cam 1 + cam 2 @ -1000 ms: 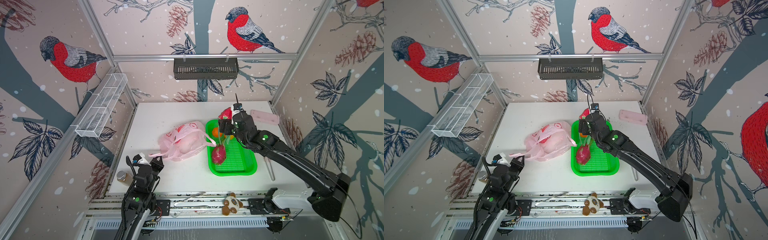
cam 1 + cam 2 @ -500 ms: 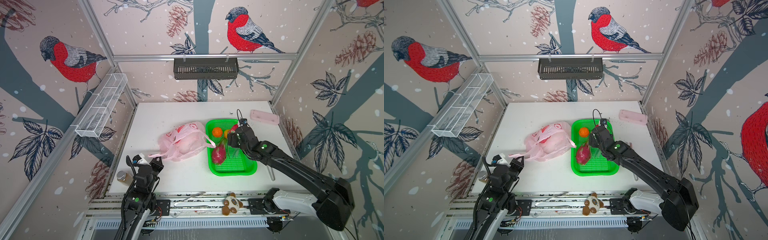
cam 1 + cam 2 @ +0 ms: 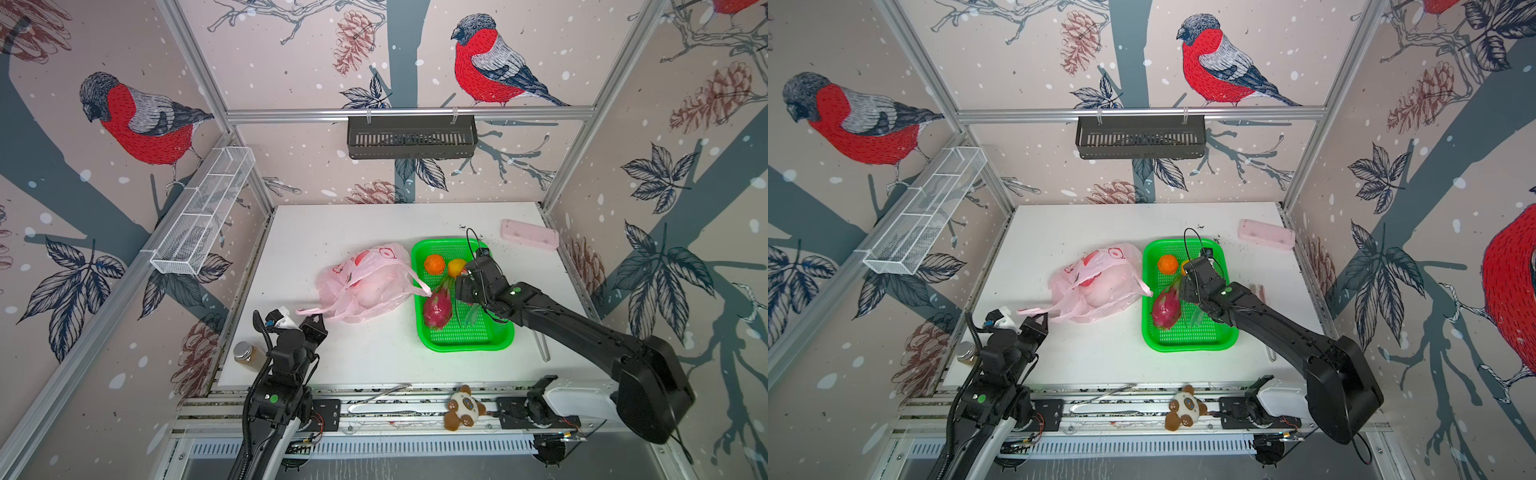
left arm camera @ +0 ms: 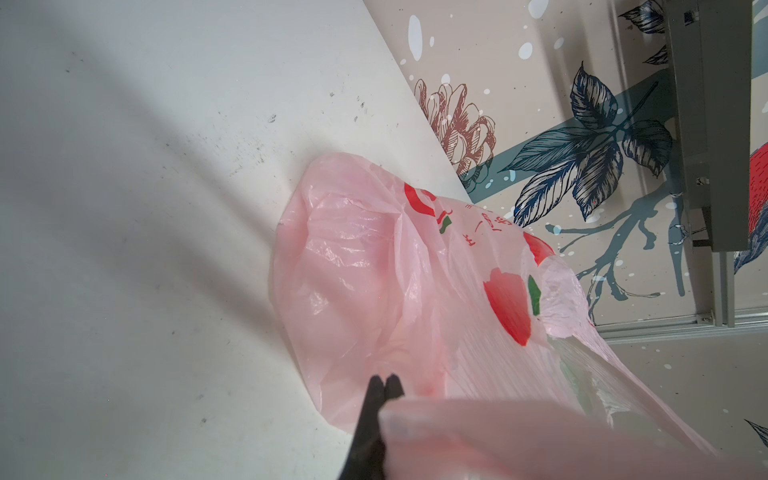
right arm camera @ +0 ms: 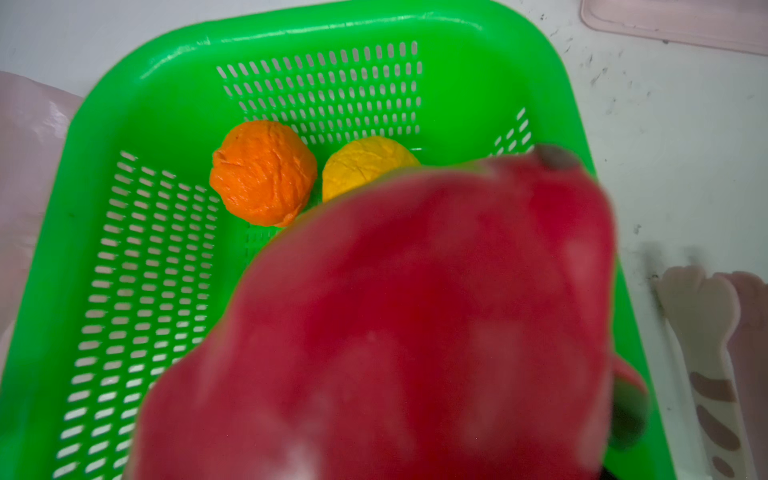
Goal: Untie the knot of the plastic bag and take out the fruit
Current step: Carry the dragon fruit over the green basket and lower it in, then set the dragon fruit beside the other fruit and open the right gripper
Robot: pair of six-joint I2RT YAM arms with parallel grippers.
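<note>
White tabletop point(image 3: 374, 353), pink bag point(image 3: 365, 286), dragon fruit point(image 5: 415, 311)

The only writing in view is on the bag point(image 4: 374, 270). In the left wrist view a short row of small red characters point(image 4: 478, 224) runs across the pink film between two of the red fruit prints point(image 4: 509, 309) with green leaves. They look like East Asian script, with one stroke like a plain dash. The film is creased and the row lies at a slant, so no character can be read for sure. In both top views the bag point(image 3: 365, 286) point(image 3: 1096, 286) shows its red prints, but the row of characters is too small there to pick out.
</note>
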